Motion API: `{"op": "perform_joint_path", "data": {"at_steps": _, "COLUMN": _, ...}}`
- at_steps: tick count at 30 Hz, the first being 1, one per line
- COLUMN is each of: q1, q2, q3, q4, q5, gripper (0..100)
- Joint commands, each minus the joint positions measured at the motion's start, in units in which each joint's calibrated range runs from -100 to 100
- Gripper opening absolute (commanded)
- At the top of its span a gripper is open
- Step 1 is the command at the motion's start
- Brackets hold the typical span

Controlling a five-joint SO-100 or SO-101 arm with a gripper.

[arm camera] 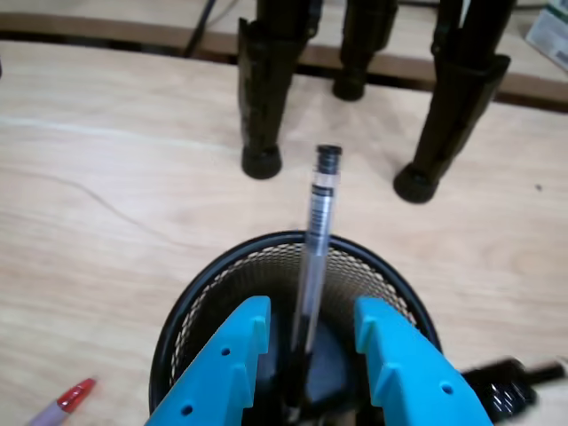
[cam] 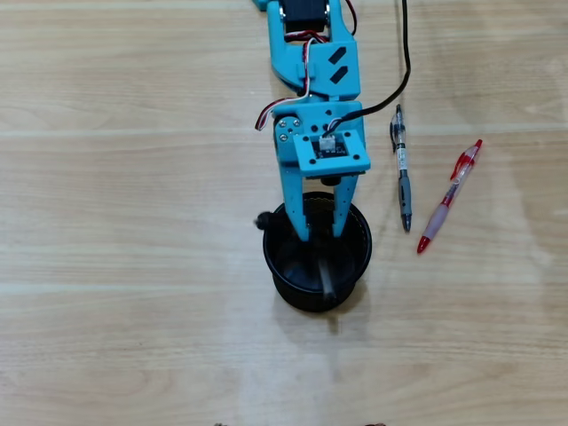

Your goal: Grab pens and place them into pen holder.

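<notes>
The black mesh pen holder stands mid-table, with its rim filling the bottom of the wrist view. A clear-barrelled pen with a black cap leans inside it, seen as a dark shaft in the overhead view. My blue gripper hangs open over the cup; its fingers flank the pen without touching it. A black pen end pokes out at the cup's left rim. A grey-black pen and a red pen lie on the table to the right.
A black cable runs down from the top edge toward the wrist. In the wrist view, black stand legs rise beyond the cup near a table edge. The red pen's tip shows at lower left.
</notes>
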Motion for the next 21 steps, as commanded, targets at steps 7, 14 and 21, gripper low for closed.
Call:
{"op": "perform_joint_path", "data": {"at_steps": 7, "q1": -7.3, "q2": -17.0, "q3": -16.9, "q4": 53.7, "q5": 15.6, "gripper": 11}}
{"op": "perform_joint_path", "data": {"at_steps": 14, "q1": -19.0, "q2": -4.7, "q3": -20.8, "q4": 83.7, "q5": 1.6, "gripper": 11}}
{"op": "perform_joint_path", "data": {"at_steps": 21, "q1": -27.6, "q2": 6.5, "q3": -20.7, "q4": 66.3, "q5": -6.4, "gripper": 25}}
